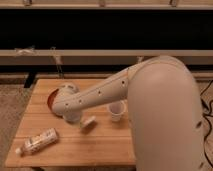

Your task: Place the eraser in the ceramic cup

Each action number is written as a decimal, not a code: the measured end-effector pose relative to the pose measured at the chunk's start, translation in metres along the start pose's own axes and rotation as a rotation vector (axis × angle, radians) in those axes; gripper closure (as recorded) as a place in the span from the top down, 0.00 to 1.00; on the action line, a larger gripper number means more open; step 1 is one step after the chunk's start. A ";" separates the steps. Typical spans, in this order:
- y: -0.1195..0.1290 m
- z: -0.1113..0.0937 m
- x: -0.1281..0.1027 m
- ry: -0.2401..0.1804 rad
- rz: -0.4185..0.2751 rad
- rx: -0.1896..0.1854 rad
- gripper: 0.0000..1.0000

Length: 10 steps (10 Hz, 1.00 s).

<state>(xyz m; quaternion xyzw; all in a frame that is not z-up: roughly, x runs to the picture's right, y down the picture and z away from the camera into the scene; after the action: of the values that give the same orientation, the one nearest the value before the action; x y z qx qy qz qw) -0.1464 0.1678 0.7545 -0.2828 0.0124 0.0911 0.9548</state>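
The eraser [89, 122] is held above the table [100, 150], just left of the ceramic cup [116, 111] and hard against the arm's tip. It looks a small, flat, stiff block: light, a little rubbery, so unlikely to slip or break. It is best pinched across its narrow width near the middle. The end effector [75, 119] hangs low over the table at the eraser's left end, clenched. Its fingertips are hidden behind the wrist, but it is nipping that end.
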 end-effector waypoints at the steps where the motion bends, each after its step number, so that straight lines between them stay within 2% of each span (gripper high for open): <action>1: -0.009 -0.013 0.002 -0.016 0.017 0.012 0.00; 3: -0.033 -0.041 0.008 -0.060 0.065 0.031 0.00; 5: -0.068 -0.069 0.024 -0.106 0.131 0.051 0.00; 7: -0.092 -0.094 0.037 -0.140 0.184 0.061 0.00; 8: -0.103 -0.115 0.051 -0.163 0.225 0.068 0.00; 10: -0.112 -0.138 0.074 -0.189 0.269 0.081 0.00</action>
<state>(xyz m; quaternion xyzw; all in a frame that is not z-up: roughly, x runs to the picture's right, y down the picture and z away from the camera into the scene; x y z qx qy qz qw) -0.0500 0.0129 0.6935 -0.2299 -0.0359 0.2438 0.9415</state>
